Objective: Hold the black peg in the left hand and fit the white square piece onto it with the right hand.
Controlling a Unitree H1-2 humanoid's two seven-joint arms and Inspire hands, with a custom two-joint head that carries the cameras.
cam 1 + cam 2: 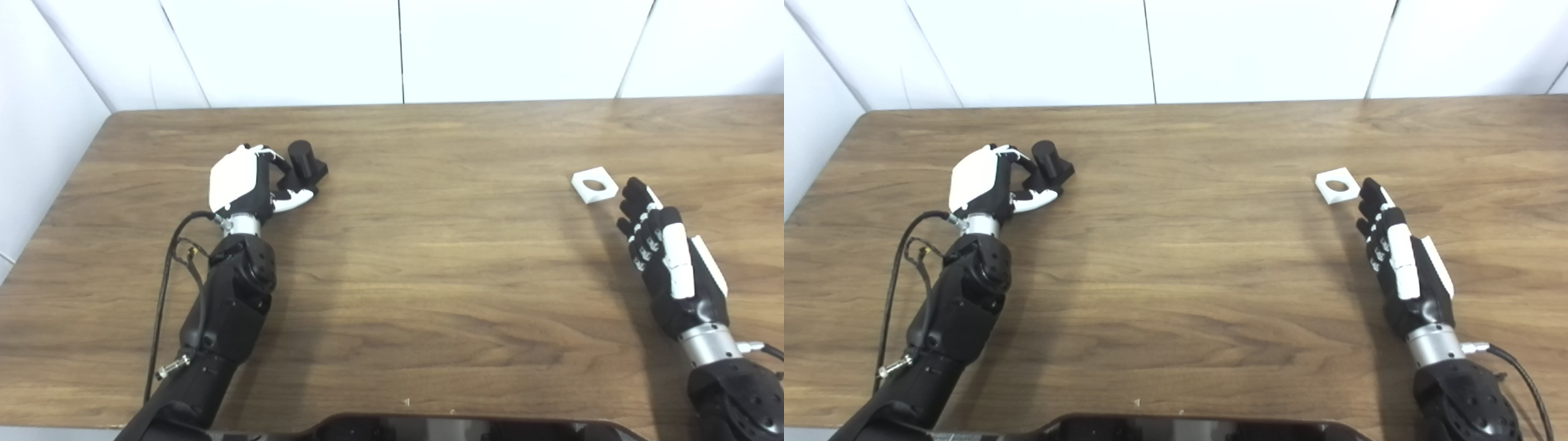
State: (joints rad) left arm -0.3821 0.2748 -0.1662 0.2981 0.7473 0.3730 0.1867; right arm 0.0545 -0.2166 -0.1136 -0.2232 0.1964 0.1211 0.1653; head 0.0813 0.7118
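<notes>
Black peg at the left hand, white square lying free on the right

Wood-grain brown worktop [429, 275] carries both parts, well apart from each other. On the left side, the black-and-white left hand [248, 180] has its fingers and thumb curled around the base of the black cylindrical peg on a square black foot [304, 164] — the peg stands upright on the worktop, its round top clear of the fingers. Whether the grip is firm cannot be told. Over on the right, the flat white square piece with a round hole [594, 184] lies on the wood. The black-and-white right hand [664, 257] is spread with fingers straight, holding nothing — its fingertips [634, 187] point toward the square piece, just beside it but apart.
</notes>
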